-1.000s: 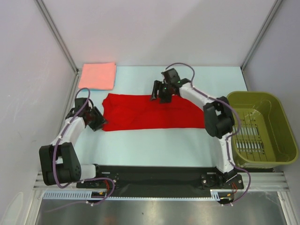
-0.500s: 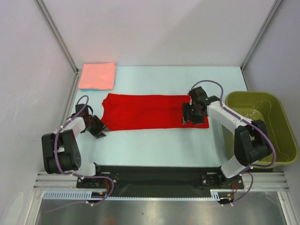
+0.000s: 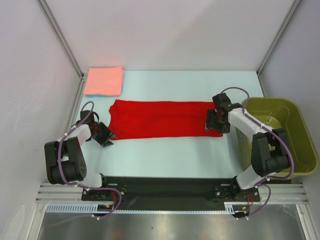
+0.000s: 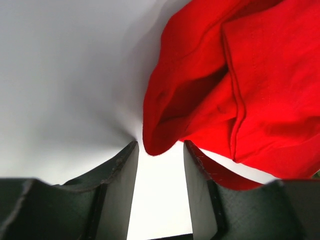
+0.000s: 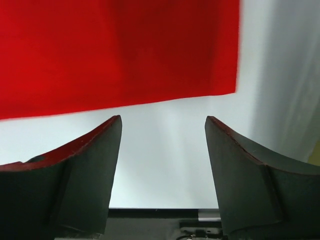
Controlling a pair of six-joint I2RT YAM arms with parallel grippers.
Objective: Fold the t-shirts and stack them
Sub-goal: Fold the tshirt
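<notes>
Only partly framed at either wrist, red t-shirt (image 4: 260, 75) beyond left gripper (image 4: 160, 146) and right gripper (image 5: 162, 119), both spread, empty.

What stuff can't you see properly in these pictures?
- Top view: the right end effector covers part of the red shirt's right end.
- Top view: the right arm hides the green basket's left side.
- Left wrist view: the red shirt runs off the top and right edges.
- Right wrist view: the red shirt is blurry and cut off at the top.
- Pink shirt: its thin blue edge is too small to identify.
</notes>
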